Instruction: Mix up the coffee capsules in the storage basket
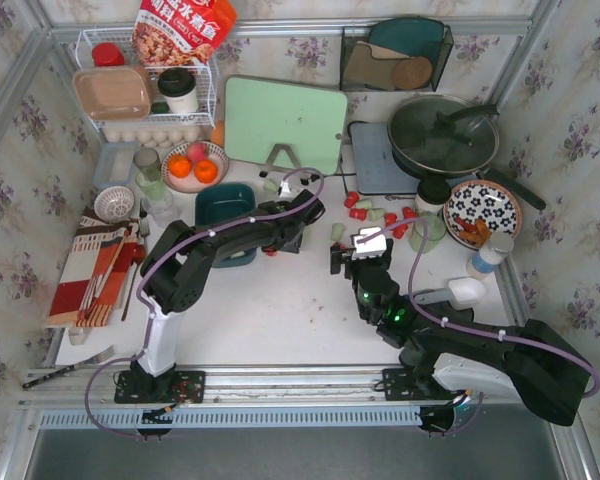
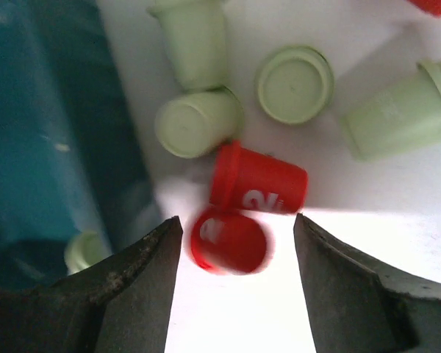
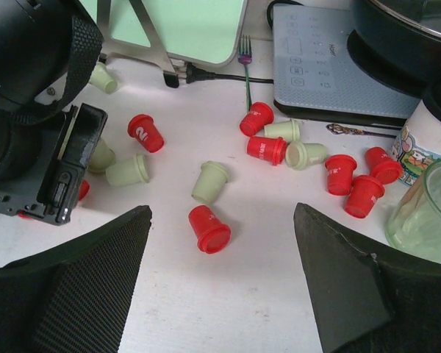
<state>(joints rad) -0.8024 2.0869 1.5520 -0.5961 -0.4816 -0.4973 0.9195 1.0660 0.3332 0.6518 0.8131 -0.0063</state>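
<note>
The teal storage basket (image 1: 223, 203) lies at centre left, partly under my left arm, and its wall (image 2: 51, 140) fills the left of the left wrist view. Red and pale green coffee capsules (image 1: 375, 212) are scattered on the white table to its right. My left gripper (image 1: 278, 243) is open just right of the basket; a blurred red capsule (image 2: 230, 241) stands between its fingers with gaps on both sides. Another red one (image 2: 259, 181) and green ones (image 2: 294, 83) lie beyond. My right gripper (image 3: 222, 213) is open, a red capsule (image 3: 209, 229) lying on the table just ahead.
A green cutting board (image 1: 285, 120) on a stand and an induction hob with a lidded pan (image 1: 445, 135) stand at the back. A glass (image 3: 430, 209), a patterned plate (image 1: 483, 210) and a fruit bowl (image 1: 193, 165) flank the work area. A fork (image 3: 244, 66) lies by the hob.
</note>
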